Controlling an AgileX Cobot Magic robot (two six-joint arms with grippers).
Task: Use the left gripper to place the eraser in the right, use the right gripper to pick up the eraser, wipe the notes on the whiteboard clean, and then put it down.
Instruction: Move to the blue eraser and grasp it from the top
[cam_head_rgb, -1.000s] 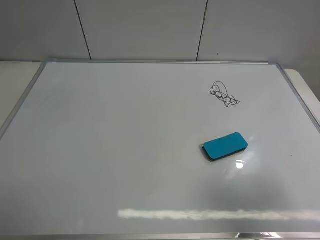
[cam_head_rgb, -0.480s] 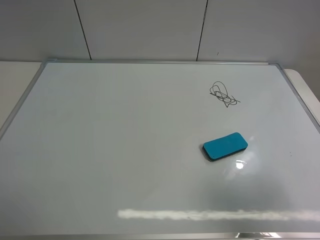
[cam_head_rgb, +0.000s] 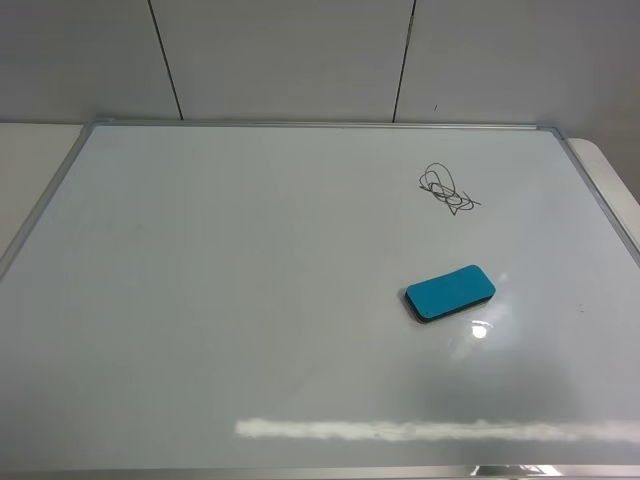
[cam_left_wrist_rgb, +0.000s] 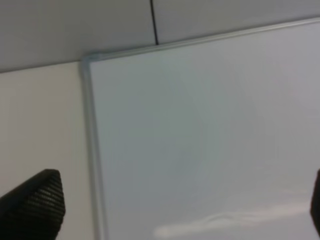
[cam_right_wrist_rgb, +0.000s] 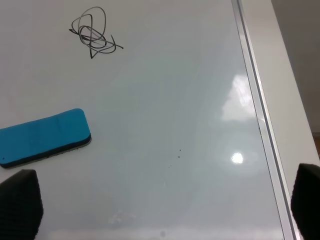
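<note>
A teal eraser (cam_head_rgb: 450, 291) with a dark felt base lies flat on the whiteboard (cam_head_rgb: 250, 300), right of centre. It also shows in the right wrist view (cam_right_wrist_rgb: 44, 137). A black scribble (cam_head_rgb: 447, 190) is on the board beyond the eraser, also in the right wrist view (cam_right_wrist_rgb: 93, 32). No gripper shows in the high view. In the right wrist view my right gripper (cam_right_wrist_rgb: 165, 207) is open and empty, its fingertips (cam_right_wrist_rgb: 20, 202) wide apart, above the board to the right of the eraser. In the left wrist view my left gripper (cam_left_wrist_rgb: 175, 205) is open and empty over the board's far left corner.
The whiteboard's metal frame (cam_head_rgb: 320, 124) runs along the far edge; its right rail (cam_right_wrist_rgb: 257, 115) and far left corner (cam_left_wrist_rgb: 87, 60) show in the wrist views. Beige tabletop (cam_left_wrist_rgb: 40, 125) lies beyond the left rail. A grey panelled wall (cam_head_rgb: 300, 55) stands behind.
</note>
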